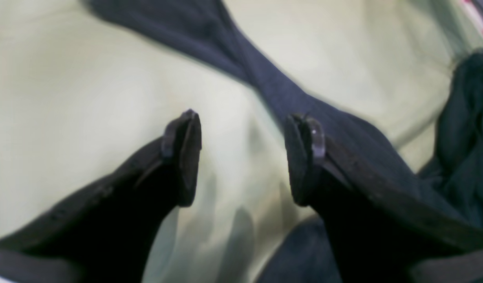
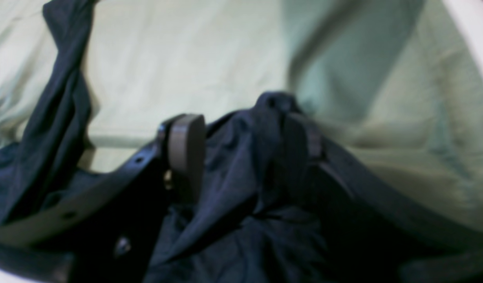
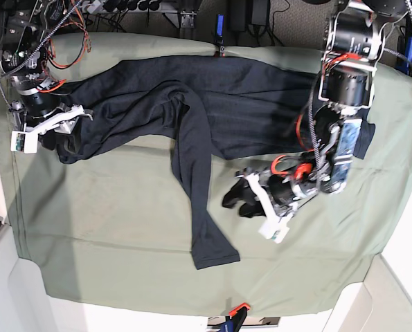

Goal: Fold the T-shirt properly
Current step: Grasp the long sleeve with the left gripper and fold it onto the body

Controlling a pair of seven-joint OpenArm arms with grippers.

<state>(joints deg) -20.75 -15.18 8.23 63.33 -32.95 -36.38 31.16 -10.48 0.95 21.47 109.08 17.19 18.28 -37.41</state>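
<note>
Left gripper (image 1: 243, 157), nearest the lens in its wrist view, with jaws spread and only cloth-covered table visible in the gap. Beneath and beyond, green tablecloth (image 3: 129, 228). Right gripper (image 2: 245, 157) with jaws apart too, over a bunched end of dark fabric, part of it showing between the 2 fingers; to all appearance, not pinched.

On the tablecloth, the T-shirt (image 3: 254, 97), stretched across the far part of the base view: broad and fairly flat behind the left arm, twisted and crumpled towards the right gripper. From the middle, 1 long narrow piece, probably a sleeve (image 3: 200, 207), trailing towards the near edge, just beside the left gripper.

Judging by this, in hand: spreading and straightening, with folding proper hardly begun. For the next move, probably take hold of the trailing piece with the left gripper and lay it inward over the body, then smooth the crumpled end. Beware of catching 2 layers at once, or dragging the flat part askew.

As for containers, none to be seen, hence no contents to tell.
</note>
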